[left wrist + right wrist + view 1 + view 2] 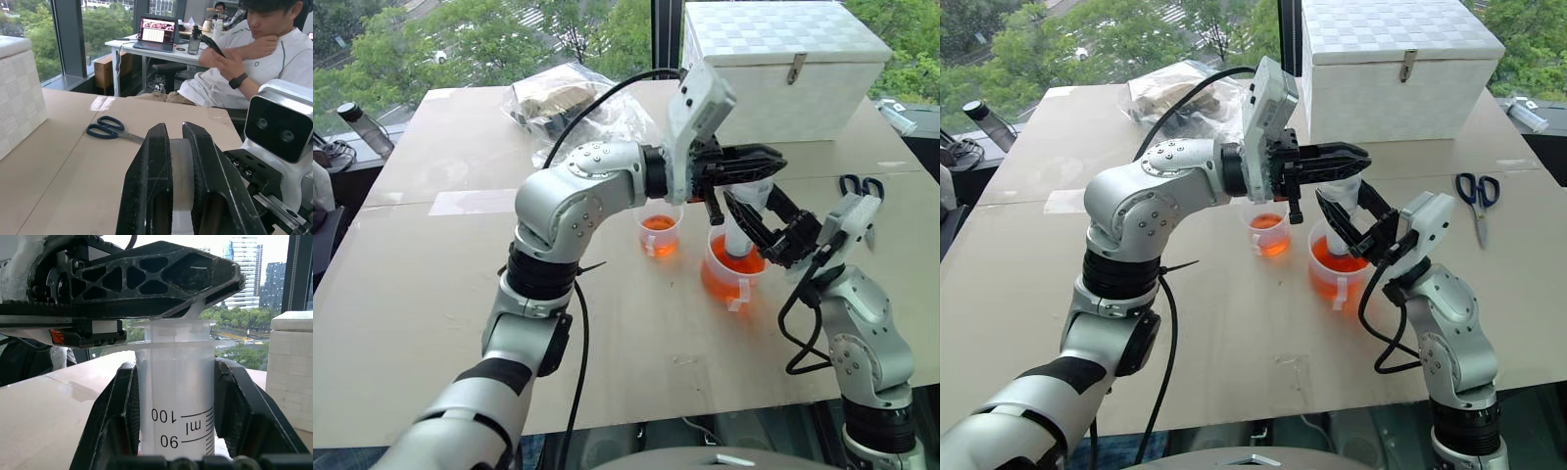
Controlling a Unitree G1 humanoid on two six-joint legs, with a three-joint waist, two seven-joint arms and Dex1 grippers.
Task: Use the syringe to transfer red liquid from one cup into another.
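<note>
Your right gripper (pixel 176 431) clamps the syringe (pixel 178 396) barrel, standing it tip-down in the wide beaker (pixel 732 279) of red liquid (pixel 720 277). Your left gripper (pixel 759 162) has pinched the plunger top, presumably to draw; the narrow cup (pixel 659 233) waits just beside.

Both arms wear smooth silver-grey shells, rounded at the joints and dotted with small dark screws, with black ribbed bands between the segments. A black cable loops along each arm. The left wrist carries a white boxy camera housing. The left gripper (pixel 1347 157) and right gripper (pixel 759 220) have black fingers of open lattice ribbing, with a small orange part near the left one's base.
</note>
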